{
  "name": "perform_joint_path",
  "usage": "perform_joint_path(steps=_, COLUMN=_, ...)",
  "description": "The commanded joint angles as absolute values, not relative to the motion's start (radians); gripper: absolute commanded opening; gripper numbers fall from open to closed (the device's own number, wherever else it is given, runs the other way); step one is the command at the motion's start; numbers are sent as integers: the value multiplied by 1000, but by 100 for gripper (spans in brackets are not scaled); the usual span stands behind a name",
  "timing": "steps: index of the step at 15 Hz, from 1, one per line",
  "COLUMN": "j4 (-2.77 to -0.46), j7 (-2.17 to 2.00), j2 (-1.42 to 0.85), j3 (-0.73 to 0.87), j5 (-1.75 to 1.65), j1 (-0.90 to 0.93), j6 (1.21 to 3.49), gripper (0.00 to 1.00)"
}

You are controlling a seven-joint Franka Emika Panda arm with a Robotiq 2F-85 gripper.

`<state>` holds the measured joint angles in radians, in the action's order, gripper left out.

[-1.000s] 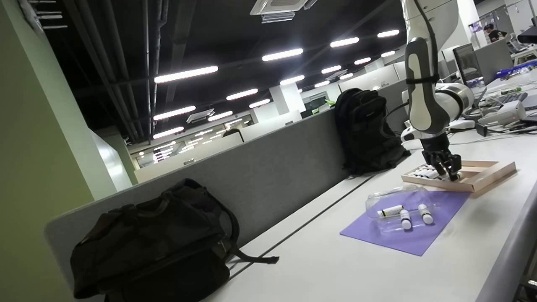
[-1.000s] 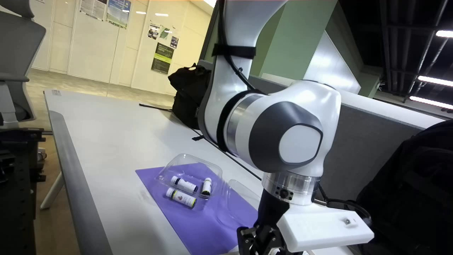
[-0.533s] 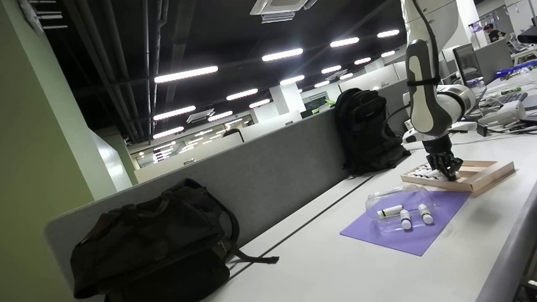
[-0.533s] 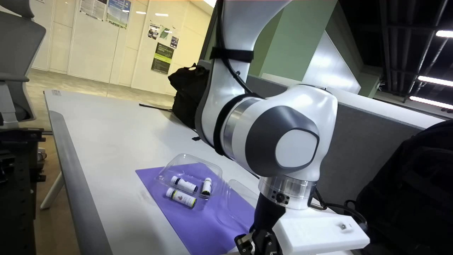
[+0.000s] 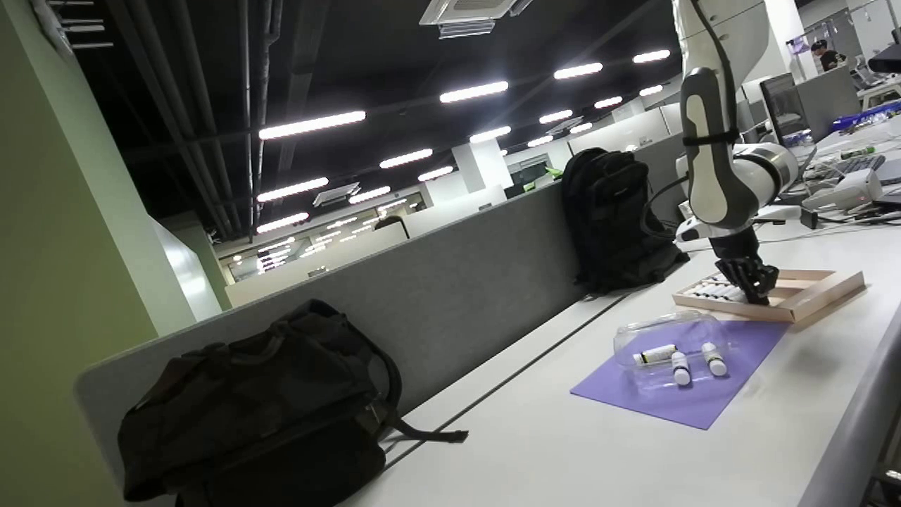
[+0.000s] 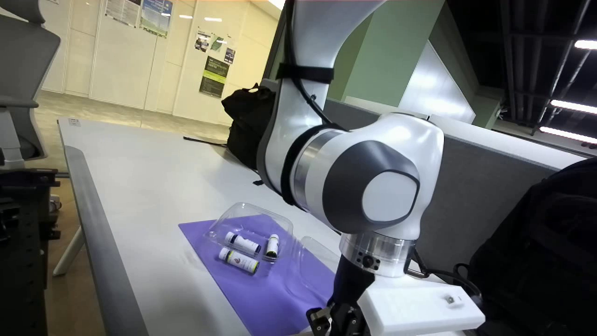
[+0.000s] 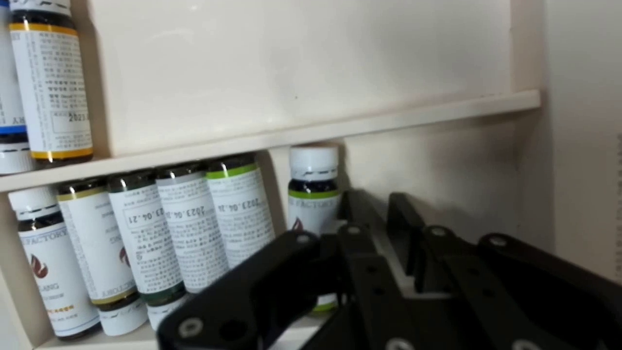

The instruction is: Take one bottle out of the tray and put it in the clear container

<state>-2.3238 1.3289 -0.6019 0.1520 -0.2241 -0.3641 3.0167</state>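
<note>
The light-brown wooden tray (image 5: 830,297) lies on the table; its pale inside (image 7: 301,63) fills the wrist view. My gripper (image 7: 376,201) is down in a lower compartment, its fingers parted by a narrow gap with nothing seen between them. A bottle (image 7: 311,206) with white cap and green bands lies just left of the left finger, partly hidden by it; contact is unclear. Several bottles (image 7: 238,209) lie further left. In an exterior view the gripper (image 5: 759,296) is over the tray's near side. The clear container (image 6: 243,205) stands on the purple mat, with bottles (image 6: 242,243) at it.
The purple mat (image 5: 757,345) lies in front of the tray. A divider (image 7: 340,131) crosses the tray above the gripper. More bottles (image 7: 53,92) lie in the upper left compartment. A black backpack (image 5: 623,225) leans on the grey partition (image 5: 486,282); a black bag (image 5: 260,408) lies further off.
Over the last second my arm has lowered slightly, and the fingers look closer together than before. In the last half second it has barely moved. The container and its bottles have not moved.
</note>
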Motion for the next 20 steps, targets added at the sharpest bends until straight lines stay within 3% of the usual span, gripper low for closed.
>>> perform_joint_path(steps=1, j4=-2333, j7=1293, j2=-572, j3=146, j5=-243, j1=-362, j6=2969, gripper=55)
perform_joint_path(steps=8, j4=-2309, j7=1305, j2=-554, j3=126, j5=-222, j1=-369, j6=2814, gripper=99)
perform_joint_path(steps=12, j4=-2269, j7=1316, j2=-529, j3=110, j5=-190, j1=-376, j6=2678, gripper=100)
perform_joint_path(steps=20, j4=-2228, j7=1308, j2=-546, j3=126, j5=-171, j1=-376, j6=2680, gripper=100)
